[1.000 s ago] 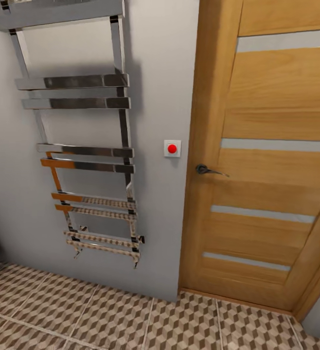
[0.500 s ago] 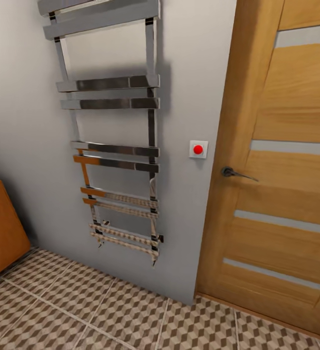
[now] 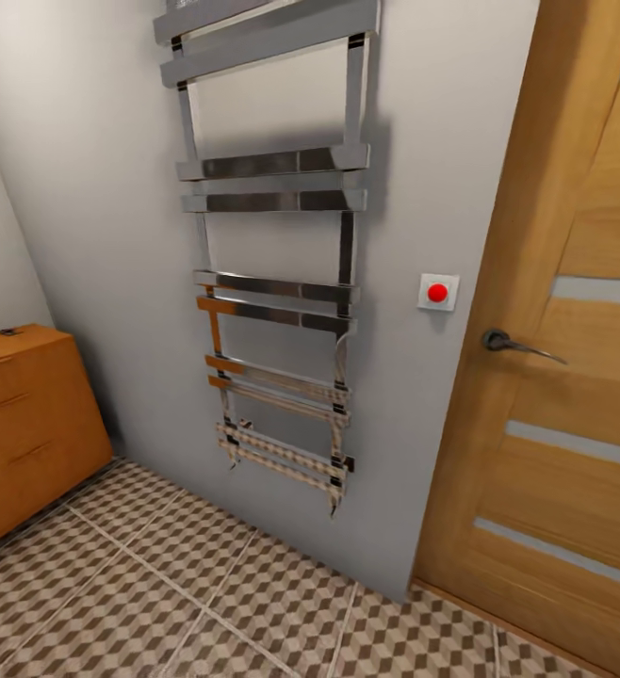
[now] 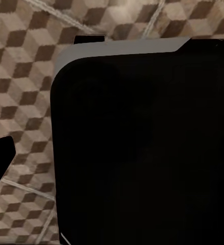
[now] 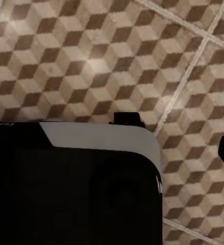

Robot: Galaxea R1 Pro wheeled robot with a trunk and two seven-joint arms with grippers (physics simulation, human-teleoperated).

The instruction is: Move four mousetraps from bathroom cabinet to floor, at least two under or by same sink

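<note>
Against the grey wall at head view's left: cabinet (image 3: pixel 23 428), orange-brown, standing on the bathroom floor (image 3: pixel 206 603) | chrome towel rail (image 3: pixel 272 273) beside wooden door (image 3: pixel 574 358), red wall button (image 3: pixel 438 292) between | wrist views: dark robot body over cube-pattern tiles; either tool's spread cannot be told | small dark item (image 3: pixel 9 331) on cabinet top, too small to identify.

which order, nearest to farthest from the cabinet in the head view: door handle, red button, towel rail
1. towel rail, on the wall just right of the cabinet
2. red button, on the wall between rail and door
3. door handle, far right
</note>
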